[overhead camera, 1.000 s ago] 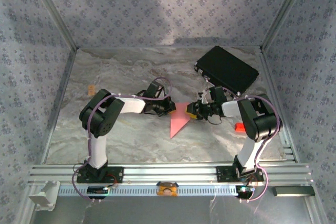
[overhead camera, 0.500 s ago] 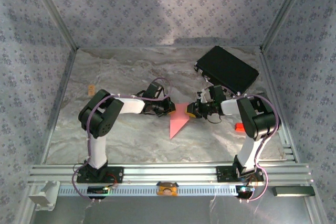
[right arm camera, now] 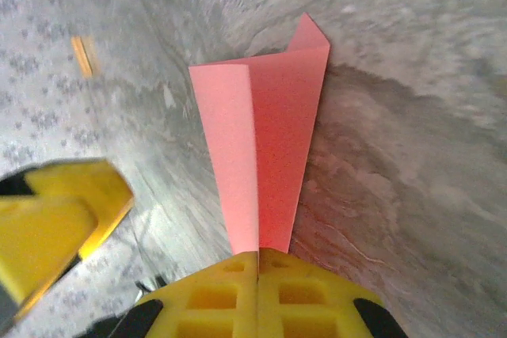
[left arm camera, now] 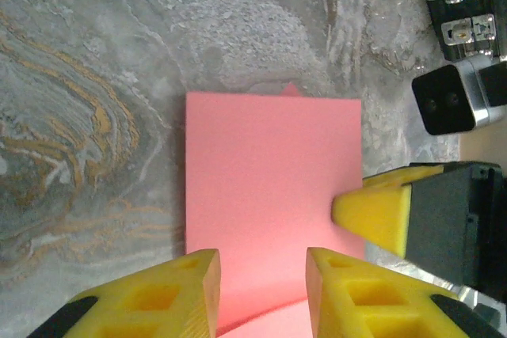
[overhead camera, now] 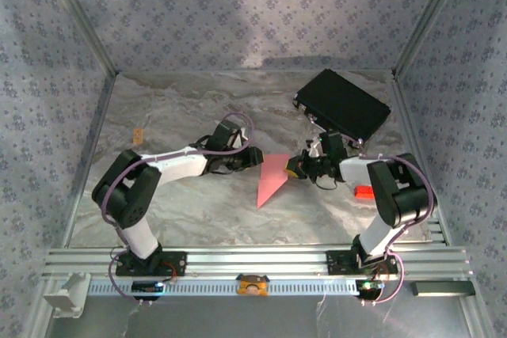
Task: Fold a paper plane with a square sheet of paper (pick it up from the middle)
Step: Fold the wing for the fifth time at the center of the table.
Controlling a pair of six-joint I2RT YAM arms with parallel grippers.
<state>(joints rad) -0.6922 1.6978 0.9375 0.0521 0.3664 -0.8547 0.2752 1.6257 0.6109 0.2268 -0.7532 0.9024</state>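
Jaws of the right gripper point(right arm camera: 257, 265) are pressing shut on one edge of the folded pink paper point(overhead camera: 272, 179); the left gripper point(left arm camera: 261, 263) is hanging partly open over the opposite side, holding nothing. Paper is being held up over the middle of the table point(overhead camera: 182, 116). Risk: the right pinch is catching only a thin edge, so any tug could be slipping off or pulling folds open.
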